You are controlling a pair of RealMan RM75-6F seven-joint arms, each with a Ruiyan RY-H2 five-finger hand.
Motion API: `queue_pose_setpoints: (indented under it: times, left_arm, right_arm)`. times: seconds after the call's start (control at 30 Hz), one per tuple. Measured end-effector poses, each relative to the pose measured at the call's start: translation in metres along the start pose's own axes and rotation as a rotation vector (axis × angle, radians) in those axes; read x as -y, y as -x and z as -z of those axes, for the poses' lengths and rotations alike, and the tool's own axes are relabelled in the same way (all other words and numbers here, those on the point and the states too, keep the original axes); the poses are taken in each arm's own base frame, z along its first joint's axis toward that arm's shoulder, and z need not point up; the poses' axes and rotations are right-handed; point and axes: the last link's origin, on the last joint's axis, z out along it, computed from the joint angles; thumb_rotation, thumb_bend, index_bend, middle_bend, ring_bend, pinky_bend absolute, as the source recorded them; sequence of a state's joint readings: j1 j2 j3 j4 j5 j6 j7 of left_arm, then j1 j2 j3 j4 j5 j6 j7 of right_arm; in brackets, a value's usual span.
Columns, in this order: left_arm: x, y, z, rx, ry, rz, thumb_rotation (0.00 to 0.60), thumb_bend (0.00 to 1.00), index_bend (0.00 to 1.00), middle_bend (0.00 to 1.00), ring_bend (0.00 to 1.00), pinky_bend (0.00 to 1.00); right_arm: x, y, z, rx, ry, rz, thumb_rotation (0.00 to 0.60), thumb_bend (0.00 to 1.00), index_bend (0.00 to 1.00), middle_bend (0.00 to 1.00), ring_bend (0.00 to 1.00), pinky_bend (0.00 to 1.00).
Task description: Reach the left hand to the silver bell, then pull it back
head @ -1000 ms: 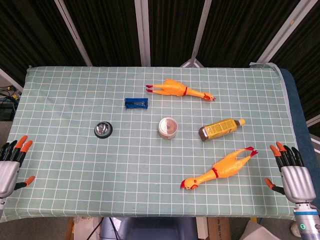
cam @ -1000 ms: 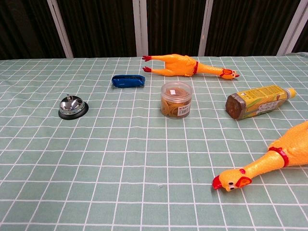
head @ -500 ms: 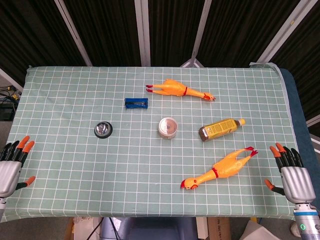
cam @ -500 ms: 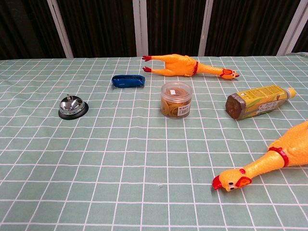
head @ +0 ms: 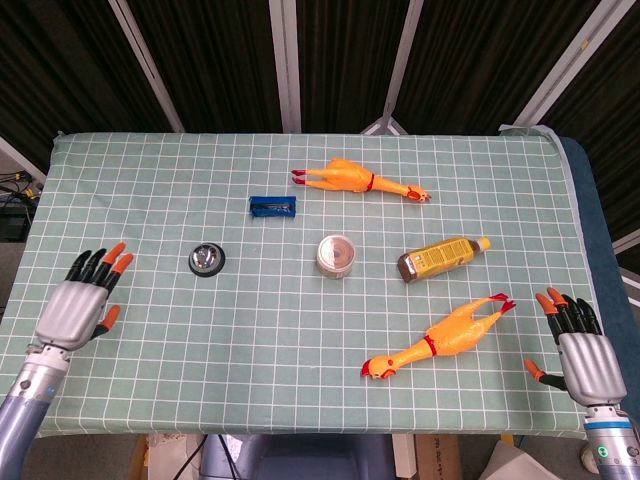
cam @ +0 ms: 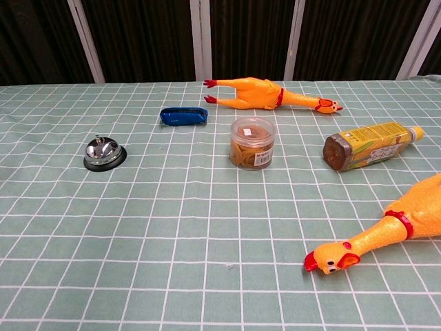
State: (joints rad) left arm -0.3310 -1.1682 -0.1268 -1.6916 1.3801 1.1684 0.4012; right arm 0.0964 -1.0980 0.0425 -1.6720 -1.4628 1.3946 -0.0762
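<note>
The silver bell [head: 206, 259] on its black base stands on the left half of the checked cloth; the chest view shows the bell [cam: 104, 152] too. My left hand [head: 82, 305] hovers over the cloth near the left edge, below and left of the bell, apart from it, fingers spread and holding nothing. My right hand [head: 575, 350] is at the right front edge of the table, fingers apart and empty. Neither hand appears in the chest view.
A blue object [head: 273, 206], a round tub of rubber bands [head: 336, 256], a lying brown bottle [head: 441, 259] and two rubber chickens [head: 358, 180] [head: 440, 337] lie across the middle and right. The cloth's edge [head: 250, 425] runs along the front.
My left hand has moved up and to the right, from the table's left front corner onto the cloth toward the bell. The right hand has barely shifted.
</note>
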Motion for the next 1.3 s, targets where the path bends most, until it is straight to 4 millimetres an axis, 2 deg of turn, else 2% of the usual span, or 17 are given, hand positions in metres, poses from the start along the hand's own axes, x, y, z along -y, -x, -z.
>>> queue_pose_setpoints:
  times: [0.3, 0.6, 0.87, 1.1, 1.3]
  left_arm:
    - [-0.046, 0.001, -0.068, 0.06, 0.018, -0.019, 0.6, 0.55, 0.0, 0.0, 0.0, 0.0]
    - [-0.077, 0.017, -0.11, 0.12, -0.001, -0.044, 0.6, 0.55, 0.0, 0.0, 0.0, 0.0]
    - [-0.088, 0.037, -0.122, 0.169, -0.014, -0.069, 0.6, 0.55, 0.0, 0.0, 0.0, 0.0]
    - [-0.087, 0.062, -0.12, 0.256, -0.029, -0.117, 0.6, 0.55, 0.0, 0.0, 0.0, 0.0]
    - [-0.084, 0.069, -0.117, 0.285, -0.045, -0.141, 0.6, 0.55, 0.0, 0.0, 0.0, 0.0]
  right_arm:
    - [-0.001, 0.002, -0.005, 0.024, 0.009, -0.013, 0.6, 0.25, 0.0, 0.0, 0.0, 0.0]
    - [0.001, 0.003, -0.008, 0.043, 0.015, -0.035, 0.6, 0.25, 0.0, 0.0, 0.0, 0.0]
    - [0.001, 0.003, -0.008, 0.048, 0.019, -0.052, 0.6, 0.25, 0.0, 0.0, 0.0, 0.0]
    - [0.001, 0.001, -0.008, 0.045, 0.02, -0.077, 0.6, 0.25, 0.0, 0.0, 0.0, 0.0]
    - [0.001, 0.001, -0.008, 0.041, 0.023, -0.099, 0.6, 0.25, 0.0, 0.0, 0.0, 0.0]
